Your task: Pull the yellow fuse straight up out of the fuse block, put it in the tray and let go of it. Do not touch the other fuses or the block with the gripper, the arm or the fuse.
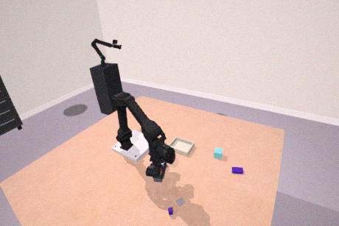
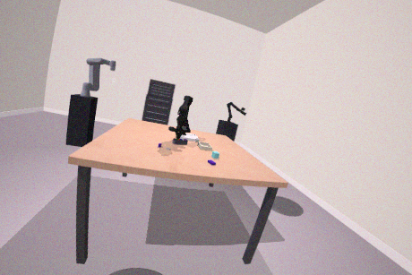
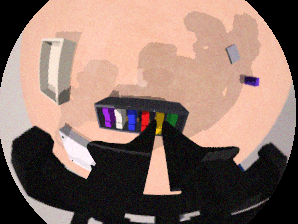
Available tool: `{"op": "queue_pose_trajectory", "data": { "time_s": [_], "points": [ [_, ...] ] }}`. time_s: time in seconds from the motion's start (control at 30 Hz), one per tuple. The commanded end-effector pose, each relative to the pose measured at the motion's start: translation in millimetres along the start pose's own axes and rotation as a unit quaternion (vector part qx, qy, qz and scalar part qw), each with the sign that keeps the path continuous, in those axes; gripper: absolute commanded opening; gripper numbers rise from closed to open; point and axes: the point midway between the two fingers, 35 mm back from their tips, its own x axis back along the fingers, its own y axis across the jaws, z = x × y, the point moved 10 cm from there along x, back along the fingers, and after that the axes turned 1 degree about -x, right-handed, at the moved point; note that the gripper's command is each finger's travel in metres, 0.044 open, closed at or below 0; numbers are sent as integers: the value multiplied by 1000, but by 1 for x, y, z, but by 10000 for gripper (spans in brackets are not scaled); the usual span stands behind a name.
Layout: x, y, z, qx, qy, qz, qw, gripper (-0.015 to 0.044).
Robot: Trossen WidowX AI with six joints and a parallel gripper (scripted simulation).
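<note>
The worktop [image 1: 92, 177] carried a tray [image 1: 182, 146], a cyan cube [image 1: 218, 152] and a purple block [image 1: 237, 170] well apart from the fuse block [image 3: 140, 115]. Only the wrist view showed red and green fuses flanking the small, upright yellow fuse [image 3: 158, 123], seated in the block with the gripper [image 3: 158, 131] closed narrowly on it.

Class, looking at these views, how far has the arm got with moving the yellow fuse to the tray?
Done: the gripper has reached the fuse block and shut on the yellow fuse. In hand: the fuse sits in its slot, not lifted. Left: pull it straight up, carry it to the tray, which holds nothing, and release.
</note>
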Motion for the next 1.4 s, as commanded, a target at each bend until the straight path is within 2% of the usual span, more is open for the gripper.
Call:
{"op": "queue_pose_trajectory", "data": {
  "time_s": [0.0,1.37],
  "points": [
    [2,0,0,0,0,0,1000,0],
    [22,0,0,-1,1,1,1000,0]
  ]
}}
